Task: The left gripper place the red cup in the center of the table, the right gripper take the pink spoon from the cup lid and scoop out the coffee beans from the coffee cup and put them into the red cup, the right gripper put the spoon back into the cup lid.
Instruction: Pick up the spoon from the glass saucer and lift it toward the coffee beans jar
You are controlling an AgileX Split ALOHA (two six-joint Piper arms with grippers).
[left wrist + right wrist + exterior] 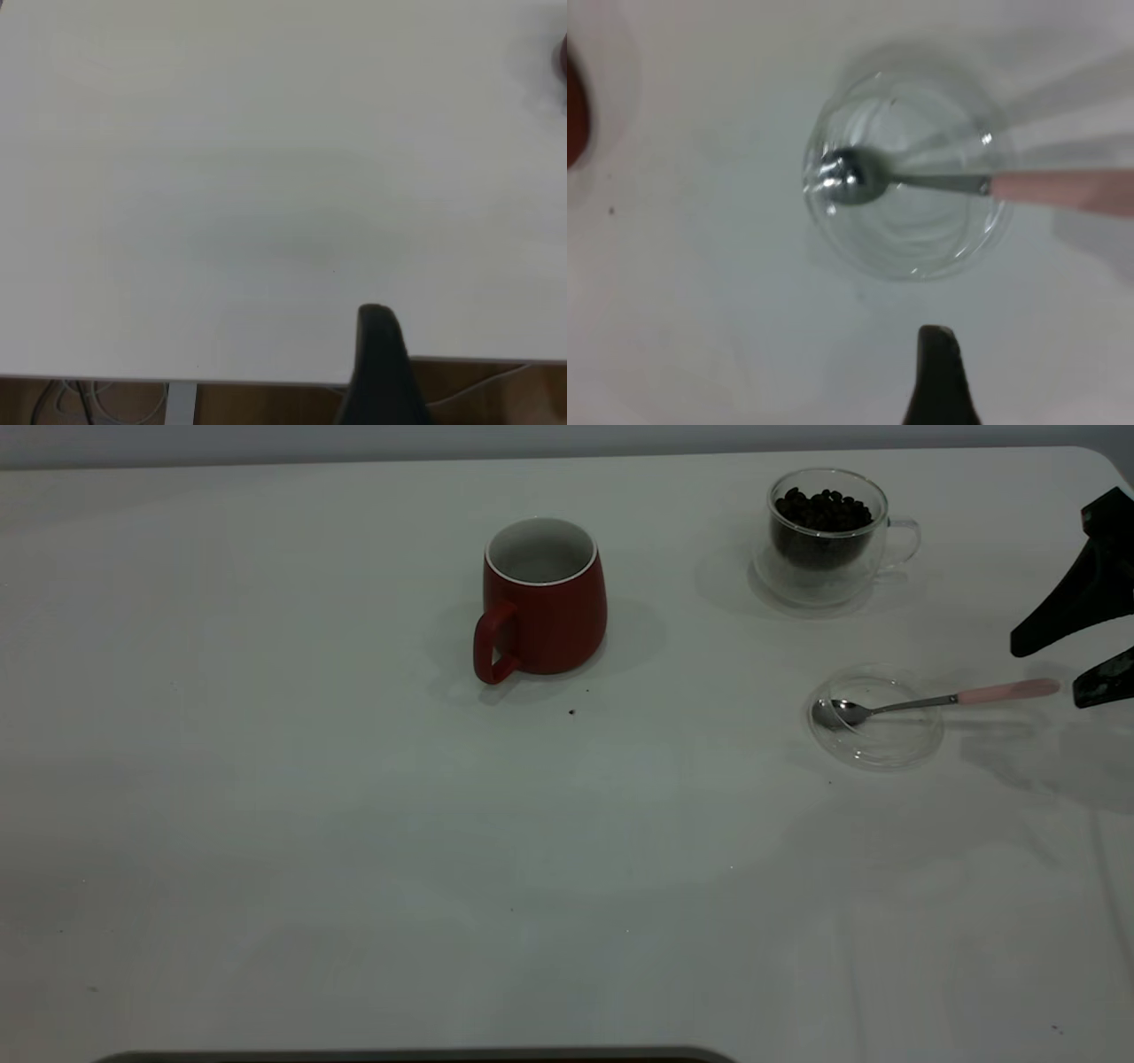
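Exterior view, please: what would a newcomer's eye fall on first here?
Probably the red cup, upright near the middle of the white table, white inside and apparently empty. Next, the coffee cup heaped with dark coffee beans at the far right, and nearer the camera the pink spoon, its bowl resting in the cup lid. The right end effector hangs open just beyond the spoon's handle.

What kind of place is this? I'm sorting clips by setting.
Probably a lab bench staged as a coffee corner: a bare white table, the right gripper at its edge, and a few props, the red cup and coffee cup.
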